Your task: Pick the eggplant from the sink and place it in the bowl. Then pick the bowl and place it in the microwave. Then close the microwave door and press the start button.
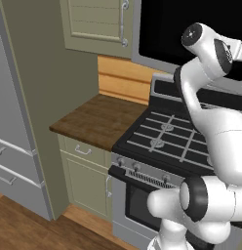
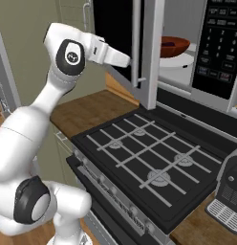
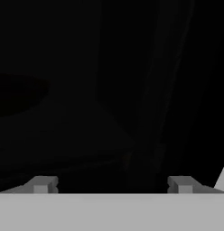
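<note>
Bowl (image 2: 174, 46) with eggplant (image 2: 172, 44) inside microwave (image 2: 187, 72); pincer (image 3: 112, 185) released against microwave door (image 2: 148, 52); next: push it shut.

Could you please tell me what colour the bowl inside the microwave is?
The wide shallow round bowl is glossy reddish-brown, seen best in the right base view.

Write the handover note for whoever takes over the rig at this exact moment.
Hand: open, holding nothing, up against the black glass of the microwave door.
Bowl: on the turntable inside the microwave, with the eggplant in it.
Done: eggplant in bowl, bowl in microwave.
Left: the door stands open over the stove; push it shut, then press start on the keypad.
</note>
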Tool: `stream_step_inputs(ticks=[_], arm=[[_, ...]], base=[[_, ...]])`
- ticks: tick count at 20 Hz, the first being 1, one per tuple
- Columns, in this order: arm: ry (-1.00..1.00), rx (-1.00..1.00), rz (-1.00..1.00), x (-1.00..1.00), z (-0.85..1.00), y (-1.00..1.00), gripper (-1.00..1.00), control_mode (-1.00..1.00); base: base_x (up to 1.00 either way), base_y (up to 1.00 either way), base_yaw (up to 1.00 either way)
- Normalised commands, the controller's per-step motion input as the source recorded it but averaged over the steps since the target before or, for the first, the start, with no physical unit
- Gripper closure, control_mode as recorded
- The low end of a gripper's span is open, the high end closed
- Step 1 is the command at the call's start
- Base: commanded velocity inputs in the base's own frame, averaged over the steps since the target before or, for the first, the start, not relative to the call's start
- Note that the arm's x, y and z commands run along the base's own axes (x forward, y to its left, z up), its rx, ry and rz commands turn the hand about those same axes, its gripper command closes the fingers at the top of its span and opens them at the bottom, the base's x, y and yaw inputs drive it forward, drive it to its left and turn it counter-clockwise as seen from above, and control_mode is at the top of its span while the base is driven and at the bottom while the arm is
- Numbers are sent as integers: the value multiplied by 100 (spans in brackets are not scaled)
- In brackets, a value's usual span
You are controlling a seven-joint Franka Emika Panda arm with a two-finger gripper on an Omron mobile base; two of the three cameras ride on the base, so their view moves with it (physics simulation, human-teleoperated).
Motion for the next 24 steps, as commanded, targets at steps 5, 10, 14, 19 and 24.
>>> stream_step_inputs(ticks=[5, 10, 14, 19, 24], arm=[[-4, 11, 5, 58, 0, -16, -100, -100], [-22, 12, 9, 48, 0, -34, -100, -100], [-30, 12, 9, 57, -1, -39, -100, -100], [-28, 11, 6, 77, -5, -40, -100, -100], [-23, 9, 5, 78, -12, -37, -100, -100]], base=[[0, 0, 0], [0, 0, 0], [0, 0, 0], [0, 0, 0], [0, 0, 0]])
